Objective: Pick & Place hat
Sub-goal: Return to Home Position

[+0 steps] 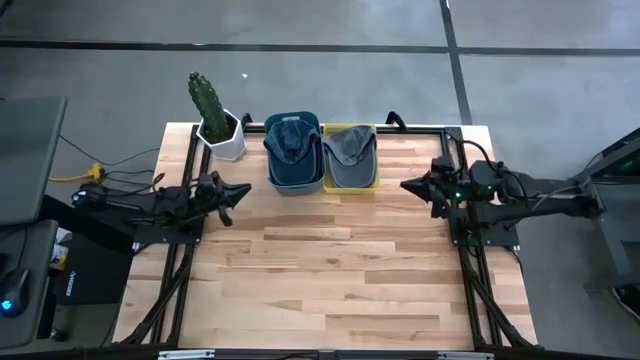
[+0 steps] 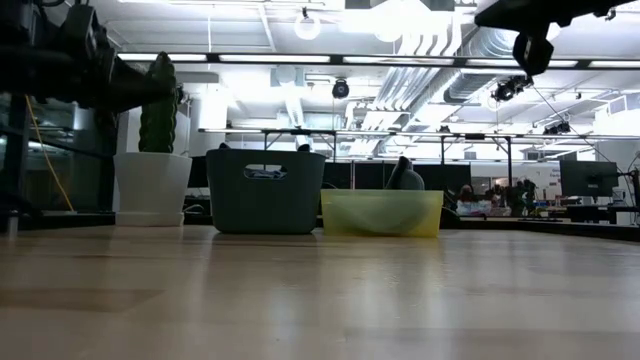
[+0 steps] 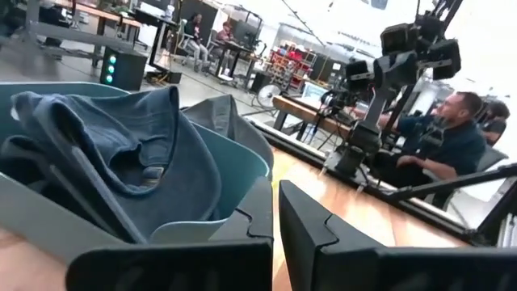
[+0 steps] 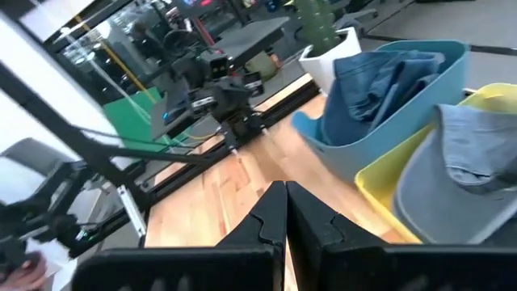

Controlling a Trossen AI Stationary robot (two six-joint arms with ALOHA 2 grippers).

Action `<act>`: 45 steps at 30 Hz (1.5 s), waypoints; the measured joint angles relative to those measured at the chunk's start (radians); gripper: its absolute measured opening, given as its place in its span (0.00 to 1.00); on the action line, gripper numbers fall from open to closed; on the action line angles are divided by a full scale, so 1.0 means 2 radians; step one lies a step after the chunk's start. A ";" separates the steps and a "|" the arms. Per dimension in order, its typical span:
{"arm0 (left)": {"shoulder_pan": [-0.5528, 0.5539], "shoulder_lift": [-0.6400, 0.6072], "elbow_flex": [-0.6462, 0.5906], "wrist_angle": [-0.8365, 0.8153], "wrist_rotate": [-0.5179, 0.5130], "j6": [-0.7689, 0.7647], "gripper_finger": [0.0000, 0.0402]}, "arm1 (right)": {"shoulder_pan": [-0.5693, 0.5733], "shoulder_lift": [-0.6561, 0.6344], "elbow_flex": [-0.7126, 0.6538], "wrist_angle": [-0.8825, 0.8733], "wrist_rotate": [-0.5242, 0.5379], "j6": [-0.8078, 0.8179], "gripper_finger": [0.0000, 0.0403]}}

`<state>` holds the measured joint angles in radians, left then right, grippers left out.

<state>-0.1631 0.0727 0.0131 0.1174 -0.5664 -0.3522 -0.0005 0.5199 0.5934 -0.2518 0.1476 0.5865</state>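
Observation:
A blue denim hat (image 1: 291, 139) lies in the teal bin (image 1: 293, 182) at the table's far edge; it also shows in the left wrist view (image 3: 121, 153). A grey hat (image 1: 349, 148) lies in the yellow bin (image 1: 351, 186) beside it, also seen in the right wrist view (image 4: 460, 178). My left gripper (image 1: 243, 190) is shut, level, left of the teal bin, holding nothing. My right gripper (image 1: 406, 184) is shut, level, right of the yellow bin, holding nothing.
A potted cactus in a white pot (image 1: 216, 125) stands at the far left of the table, next to the teal bin. Bare wood tabletop (image 1: 330, 270) stretches toward the near edge. People sit in the room beyond the table (image 3: 452, 129).

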 joint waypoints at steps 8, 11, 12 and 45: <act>0.005 -0.033 0.003 -0.028 0.056 0.056 0.00 | 0.079 0.023 0.000 0.016 0.083 -0.013 0.00; 0.024 -0.033 0.003 -0.026 0.157 0.045 0.00 | 0.098 0.040 0.000 0.045 0.090 -0.023 0.00; 0.032 -0.033 0.003 -0.022 0.201 0.046 0.00 | 0.102 0.047 0.000 0.053 0.088 -0.032 0.00; 0.081 -0.033 0.004 -0.049 0.209 0.082 0.00 | 0.142 -0.014 -0.264 0.418 0.178 -0.175 0.00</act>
<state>-0.0002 0.0071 0.0208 0.0189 -0.1490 -0.1873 0.2844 0.4923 0.0657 0.5836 0.5028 0.2358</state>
